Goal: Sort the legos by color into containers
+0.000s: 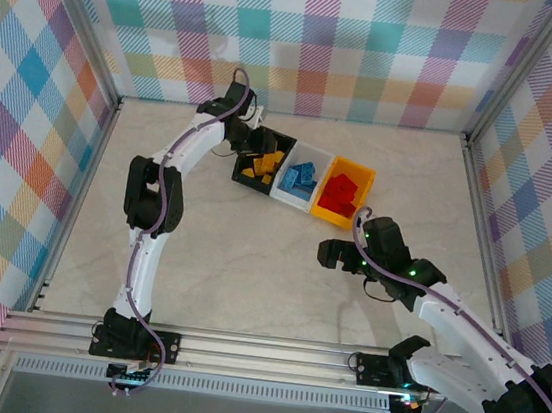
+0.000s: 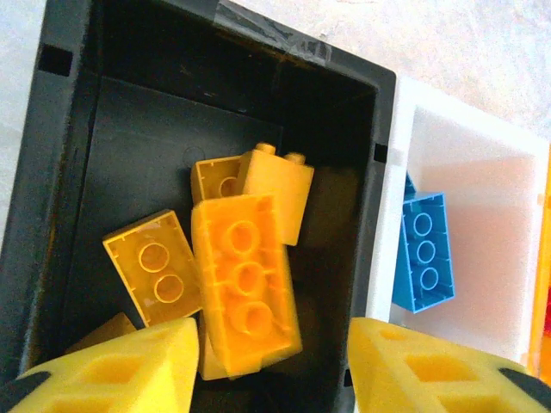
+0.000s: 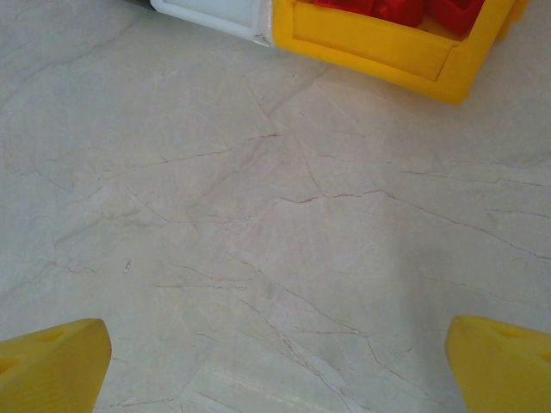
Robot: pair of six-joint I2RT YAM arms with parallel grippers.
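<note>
yellow legos (image 2: 245, 284) lie in black bin (image 2: 86, 129); left gripper (image 2: 274, 357) above them, jaws parted, gripping nothing. right gripper (image 3: 275, 361) wide open over table (image 3: 258, 215), near yellow-orange bin (image 3: 379, 52).

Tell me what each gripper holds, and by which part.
Nothing is held. The left gripper stands open over the black bin, a yellow lego loose below its fingers; the right gripper hangs open above the table.

Pastel plaid walls (image 1: 317, 40) around a pale veined tabletop (image 1: 249, 264)
</note>
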